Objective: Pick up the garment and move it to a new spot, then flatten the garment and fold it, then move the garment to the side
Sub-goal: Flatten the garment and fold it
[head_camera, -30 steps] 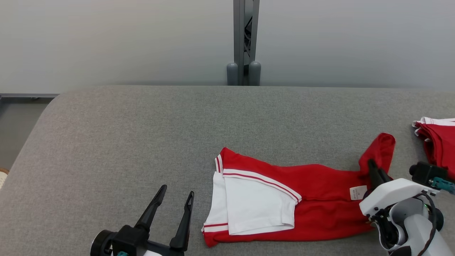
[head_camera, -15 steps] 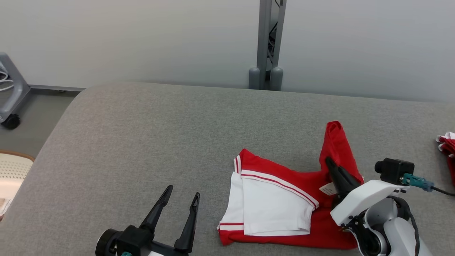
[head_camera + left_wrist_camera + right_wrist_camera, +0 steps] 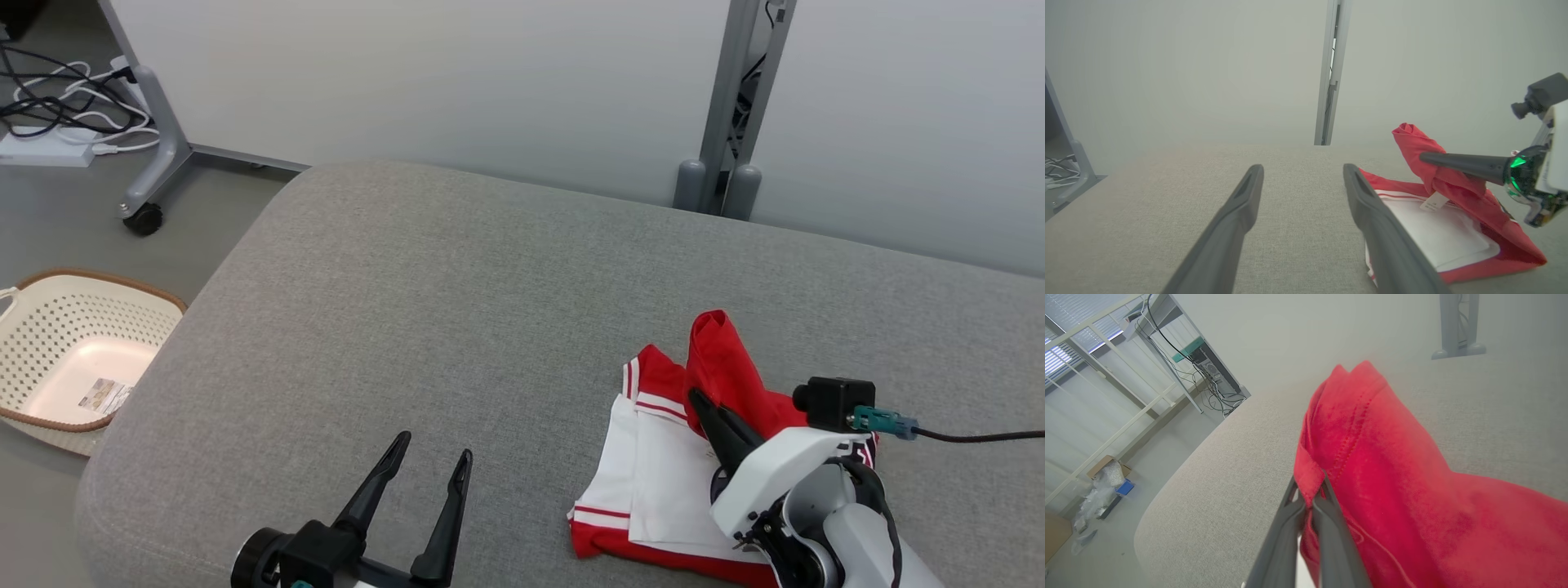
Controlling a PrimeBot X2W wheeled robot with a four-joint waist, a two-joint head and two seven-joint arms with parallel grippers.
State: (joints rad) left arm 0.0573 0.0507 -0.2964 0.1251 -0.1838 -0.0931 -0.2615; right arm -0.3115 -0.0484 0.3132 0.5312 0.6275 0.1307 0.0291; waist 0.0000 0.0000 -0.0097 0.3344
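— Since the head has turned, what actually moved on the grey fabric-covered tabletop?

— Only the red-and-white knit garment. A second ago it lay stretched out long on the near side of the grey metal post. It is on that same side now, but its red end stands up in a peak and leans over the white panel. The post's own slide across the view is just the camera.

— Who holds it?

— The right pincer, clenched on a red hem fold; its wrist view shows cloth nipped between the two dark fingers. The left pincer is released, jaws wide, hovering over bare tabletop nearer than the post and to its left, touching nothing.

— So the fold is under way?

— I'd judge so: one end is being brought across the other. Whether the bottom layer has slid, I can't tell with the view turned. If it bunches, the free pincer may need to pin the white panel.
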